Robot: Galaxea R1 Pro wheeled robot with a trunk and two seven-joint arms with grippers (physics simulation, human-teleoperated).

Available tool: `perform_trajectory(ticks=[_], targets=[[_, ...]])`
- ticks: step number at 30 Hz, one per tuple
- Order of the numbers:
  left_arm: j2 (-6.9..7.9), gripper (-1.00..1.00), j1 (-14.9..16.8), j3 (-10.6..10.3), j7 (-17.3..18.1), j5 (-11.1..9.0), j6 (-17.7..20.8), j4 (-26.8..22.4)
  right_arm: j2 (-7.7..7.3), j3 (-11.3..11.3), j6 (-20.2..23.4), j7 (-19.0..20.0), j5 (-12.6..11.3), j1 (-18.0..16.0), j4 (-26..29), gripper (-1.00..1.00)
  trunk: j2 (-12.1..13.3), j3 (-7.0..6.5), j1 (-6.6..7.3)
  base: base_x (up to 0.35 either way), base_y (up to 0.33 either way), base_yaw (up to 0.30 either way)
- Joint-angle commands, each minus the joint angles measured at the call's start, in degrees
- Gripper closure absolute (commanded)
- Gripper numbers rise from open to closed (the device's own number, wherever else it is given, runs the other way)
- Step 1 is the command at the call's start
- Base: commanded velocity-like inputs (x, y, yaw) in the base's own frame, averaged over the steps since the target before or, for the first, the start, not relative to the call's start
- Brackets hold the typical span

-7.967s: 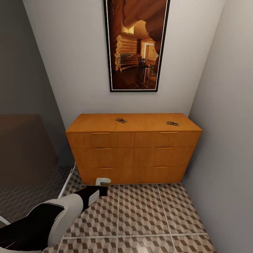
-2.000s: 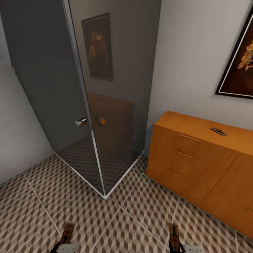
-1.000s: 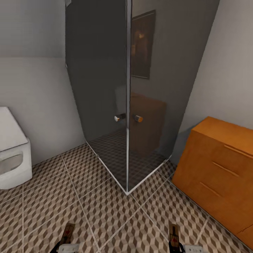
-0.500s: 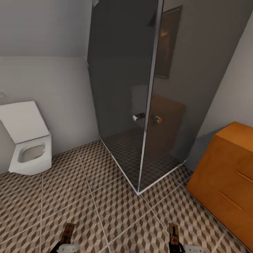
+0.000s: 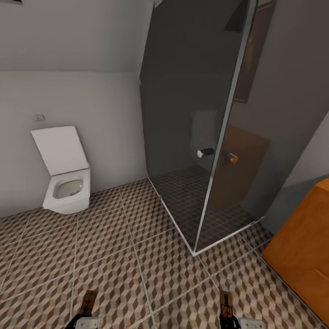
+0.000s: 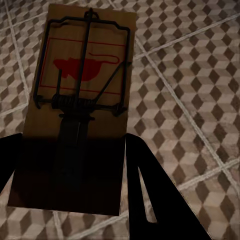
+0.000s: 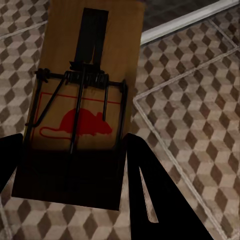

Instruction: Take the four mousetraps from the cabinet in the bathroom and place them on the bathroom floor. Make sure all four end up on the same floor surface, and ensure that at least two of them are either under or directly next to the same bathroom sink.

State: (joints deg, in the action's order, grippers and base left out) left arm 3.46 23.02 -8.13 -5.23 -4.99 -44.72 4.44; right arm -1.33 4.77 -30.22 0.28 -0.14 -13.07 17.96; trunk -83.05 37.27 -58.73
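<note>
Floor (image 5: 114, 256): cube-pattern tiles across the room; no trap lies on it in the head view.
Shower (image 5: 214, 137): dark glass enclosure ahead, corner post standing on the tiles.
Cabinet (image 5: 304, 256): orange-brown corner at right edge; its top is out of view.
Toilet (image 5: 66, 176): white, lid up, against the far wall. No sink in sight.
Left gripper (image 6: 70, 165): clamped on a trap (image 6: 80, 105), board held flat over tiles.
Right gripper (image 7: 72, 170): clamped on a second trap (image 7: 87, 100), over a grout line near the shower sill.
Risk, placement: setting these down here would likely miss the sink condition.
Risk, grip: each board is held by one end only; a jolt while driving could tilt or drop it.
Risk, collision: base passes near the glass corner.
</note>
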Motion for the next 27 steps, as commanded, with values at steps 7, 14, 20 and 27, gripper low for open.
perform_trajectory(ticks=[7, 14, 20, 27], targets=[[-0.03, 1.00, 0.1, -0.5, -0.3, -0.3, -0.3, 0.2, 0.01, 0.2, -0.2, 0.3, -0.2, 0.0, 0.0, 1.00, 0.0, 0.22, 0.00, 0.000, 0.000, 0.284], [-0.03, 1.00, 0.1, -0.5, -0.3, -0.3, -0.3, 0.2, 0.01, 0.2, -0.2, 0.3, -0.2, 0.0, 0.0, 1.00, 0.0, 0.39, 0.00, 0.000, 0.000, 0.284], [-0.03, 1.00, 0.1, -0.5, -0.3, -0.3, -0.3, 0.2, 0.01, 0.2, -0.2, 0.3, -0.2, 0.0, 0.0, 1.00, 0.0, 0.54, 0.00, 0.000, 0.000, 0.284], [-0.03, 1.00, 0.1, -0.5, -0.3, -0.3, -0.3, 0.2, 0.01, 0.2, -0.2, 0.3, -0.2, 0.0, 0.0, 1.00, 0.0, 0.71, 0.00, 0.000, 0.000, 0.284]])
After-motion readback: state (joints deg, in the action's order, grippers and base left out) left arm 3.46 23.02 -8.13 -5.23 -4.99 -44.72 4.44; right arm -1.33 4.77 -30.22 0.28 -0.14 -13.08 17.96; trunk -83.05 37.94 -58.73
